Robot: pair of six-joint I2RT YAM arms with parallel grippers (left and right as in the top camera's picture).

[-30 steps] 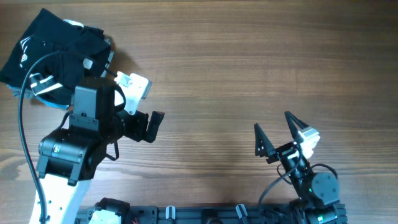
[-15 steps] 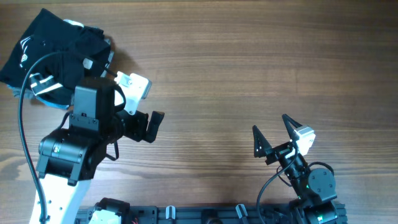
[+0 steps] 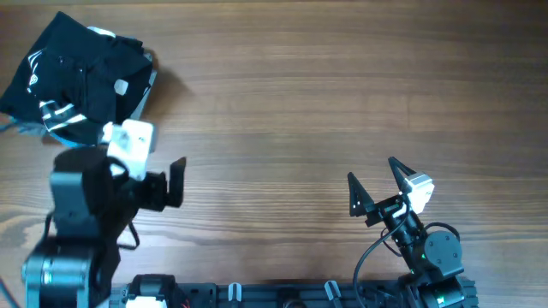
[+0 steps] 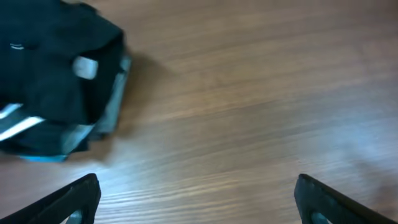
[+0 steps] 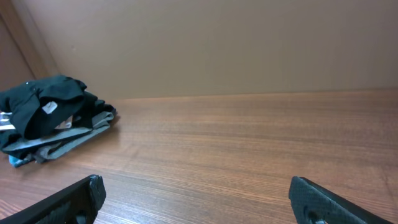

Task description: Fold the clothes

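Note:
The black T-shirt [image 3: 77, 77] lies in a folded bundle at the far left corner of the table, with white lettering and a small white tag on top. It also shows in the left wrist view [image 4: 50, 93] and the right wrist view [image 5: 46, 118]. My left gripper [image 3: 171, 181] is open and empty, below and to the right of the shirt and clear of it; its fingers [image 4: 199, 199] frame bare wood. My right gripper [image 3: 373, 169] is open and empty at the near right, its fingers [image 5: 199, 193] wide apart over bare wood.
Grey fabric with a blue edge [image 4: 106, 121] pokes out from under the black shirt on its right side. The wooden table [image 3: 342, 85] stretches between the shirt and the right arm. A black rail with clips [image 3: 282, 295] runs along the near edge.
My left arm has shifted to the left. The right arm shifted slightly nearer at first, then stayed still.

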